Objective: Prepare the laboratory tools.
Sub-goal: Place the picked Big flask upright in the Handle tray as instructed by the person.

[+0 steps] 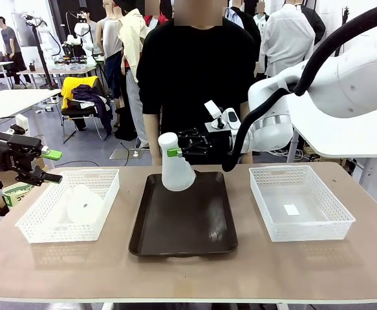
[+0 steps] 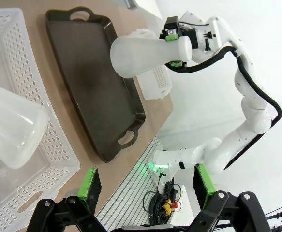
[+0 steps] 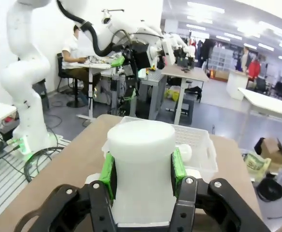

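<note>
Wooden worktop (image 1: 304,271) is carrying a dark brown tray (image 1: 194,226), sitting between a left lattice basket (image 1: 36,223) and a right lattice basket (image 1: 266,194). I am seeing the right claw (image 1: 175,153) clamping the neck of one Erlenmeyer flask (image 1: 176,173), which is tilting slightly over the tray's far end. I cannot tell whether its base is touching the tray. The second flask (image 1: 85,203) is lying on its side in the left lattice basket. The left claw (image 1: 48,166) is hanging near that basket's far corner, jaws spread, gripping nothing.
</note>
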Controlling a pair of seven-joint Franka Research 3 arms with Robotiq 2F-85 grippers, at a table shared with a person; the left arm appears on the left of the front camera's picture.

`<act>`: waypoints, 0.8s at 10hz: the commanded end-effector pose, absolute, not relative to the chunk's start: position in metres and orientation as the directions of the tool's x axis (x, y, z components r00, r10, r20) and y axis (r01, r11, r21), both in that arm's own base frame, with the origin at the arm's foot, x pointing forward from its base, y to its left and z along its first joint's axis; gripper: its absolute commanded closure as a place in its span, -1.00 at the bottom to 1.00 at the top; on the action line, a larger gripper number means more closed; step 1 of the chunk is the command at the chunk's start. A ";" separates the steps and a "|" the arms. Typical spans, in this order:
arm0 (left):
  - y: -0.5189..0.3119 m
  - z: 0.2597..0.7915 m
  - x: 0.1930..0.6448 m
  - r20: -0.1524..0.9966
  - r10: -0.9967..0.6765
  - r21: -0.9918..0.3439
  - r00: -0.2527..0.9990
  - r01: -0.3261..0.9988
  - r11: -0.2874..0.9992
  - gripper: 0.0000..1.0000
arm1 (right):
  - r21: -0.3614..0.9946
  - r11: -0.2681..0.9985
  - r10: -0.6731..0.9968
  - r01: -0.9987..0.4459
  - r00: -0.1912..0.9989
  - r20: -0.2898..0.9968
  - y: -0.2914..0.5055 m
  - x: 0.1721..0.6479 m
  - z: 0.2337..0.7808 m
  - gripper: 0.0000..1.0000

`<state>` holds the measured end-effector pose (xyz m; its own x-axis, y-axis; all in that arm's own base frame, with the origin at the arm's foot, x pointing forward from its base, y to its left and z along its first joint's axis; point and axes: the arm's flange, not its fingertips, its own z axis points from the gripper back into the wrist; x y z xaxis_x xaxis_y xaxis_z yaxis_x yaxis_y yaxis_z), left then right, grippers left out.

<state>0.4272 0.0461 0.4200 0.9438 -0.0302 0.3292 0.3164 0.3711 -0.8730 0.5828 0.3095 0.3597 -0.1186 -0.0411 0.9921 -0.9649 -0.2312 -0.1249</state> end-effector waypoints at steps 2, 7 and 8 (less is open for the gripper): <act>0.047 0.422 0.427 0.335 -0.025 -0.874 0.942 0.321 0.366 -1.00 | -0.163 -0.244 -0.041 -0.956 -0.157 0.987 0.308 0.580 0.363 1.00; 0.047 0.422 0.427 0.335 -0.025 -0.874 0.942 0.321 0.366 -1.00 | -0.202 -0.266 -0.005 -0.943 -0.208 0.978 0.316 0.589 0.343 1.00; 0.047 0.422 0.427 0.335 -0.025 -0.874 0.942 0.321 0.366 -1.00 | -0.207 -0.243 -0.036 -0.948 -0.205 0.978 0.312 0.596 0.334 1.00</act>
